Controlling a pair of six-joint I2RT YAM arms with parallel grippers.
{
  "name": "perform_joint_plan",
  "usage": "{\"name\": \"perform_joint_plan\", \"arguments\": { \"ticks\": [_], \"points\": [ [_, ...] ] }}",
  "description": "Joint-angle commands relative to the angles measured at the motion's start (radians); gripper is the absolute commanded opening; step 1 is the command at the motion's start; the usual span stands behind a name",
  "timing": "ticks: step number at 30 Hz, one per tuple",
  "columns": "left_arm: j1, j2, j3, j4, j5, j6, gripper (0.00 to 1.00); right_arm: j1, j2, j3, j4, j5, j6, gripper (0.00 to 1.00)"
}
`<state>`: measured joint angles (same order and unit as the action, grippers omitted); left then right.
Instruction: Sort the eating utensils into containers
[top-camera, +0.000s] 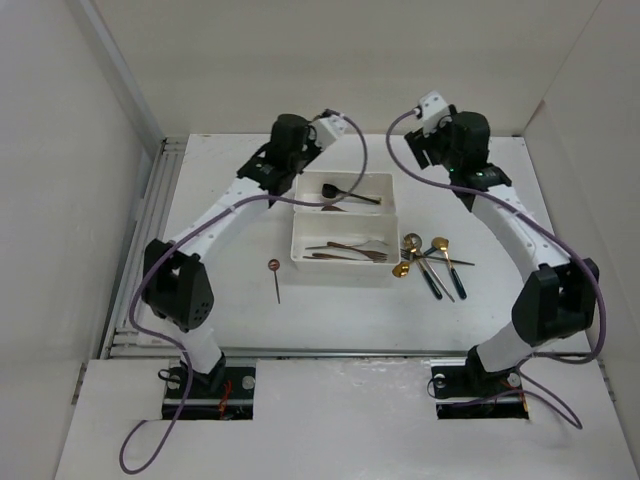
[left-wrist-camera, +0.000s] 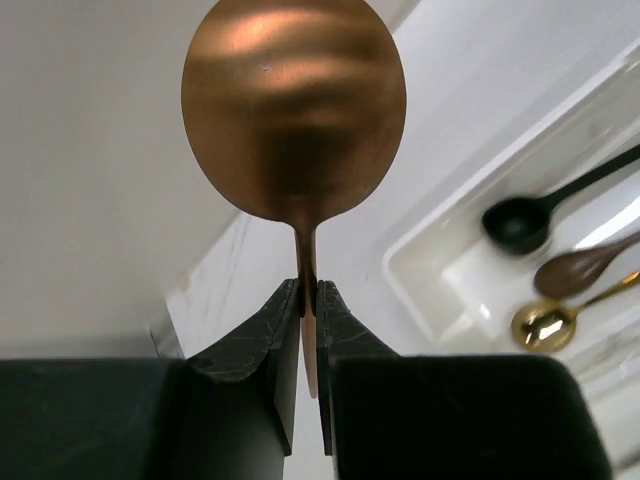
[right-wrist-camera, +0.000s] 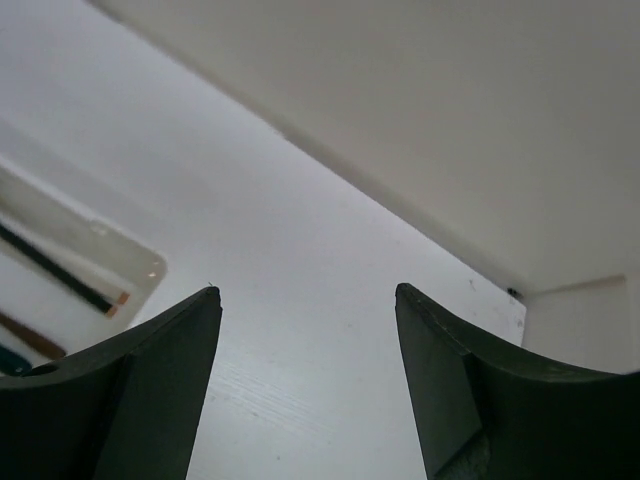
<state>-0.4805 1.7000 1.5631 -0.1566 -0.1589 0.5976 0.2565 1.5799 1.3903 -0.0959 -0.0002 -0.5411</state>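
My left gripper (top-camera: 275, 175) hovers by the left end of the far white tray (top-camera: 391, 186). In the left wrist view it (left-wrist-camera: 308, 290) is shut on the neck of a copper spoon (left-wrist-camera: 295, 110), bowl pointing away from the fingers. The far tray (left-wrist-camera: 420, 300) holds a black spoon (left-wrist-camera: 520, 222), a brown spoon (left-wrist-camera: 575, 272) and a gold spoon (left-wrist-camera: 545, 325). The near tray (top-camera: 340, 273) holds several copper utensils (top-camera: 345, 250). My right gripper (top-camera: 430, 150) (right-wrist-camera: 308, 292) is open and empty above the table beyond the far tray's right end.
A lone spoon (top-camera: 274, 275) lies on the table left of the near tray. A cluster of gold and dark-handled utensils (top-camera: 432, 262) lies right of the near tray. White walls close in the table at the back and on both sides.
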Motion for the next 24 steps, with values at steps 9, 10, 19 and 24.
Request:
{"name": "perform_joint_plan", "arguments": {
  "ticks": [9,10,19,24],
  "points": [
    [-0.207,0.273,0.154,0.264,0.023,0.309,0.0,-0.163,-0.227,-0.149,0.151,0.046,0.197,0.75],
    [-0.207,0.282,0.153,0.264,0.012,0.309,0.0,-0.163,-0.227,-0.172,0.151,0.046,0.198,0.75],
    [-0.234,0.241,0.155,0.129,0.085,0.261,0.0,-0.163,-0.268,-0.238,0.162,0.026,0.179,0.75],
    [-0.244,0.265,0.143,0.022,0.148,0.211,0.0,-0.163,-0.236,-0.238,0.162,0.006,0.188,0.75]
  ]
}}
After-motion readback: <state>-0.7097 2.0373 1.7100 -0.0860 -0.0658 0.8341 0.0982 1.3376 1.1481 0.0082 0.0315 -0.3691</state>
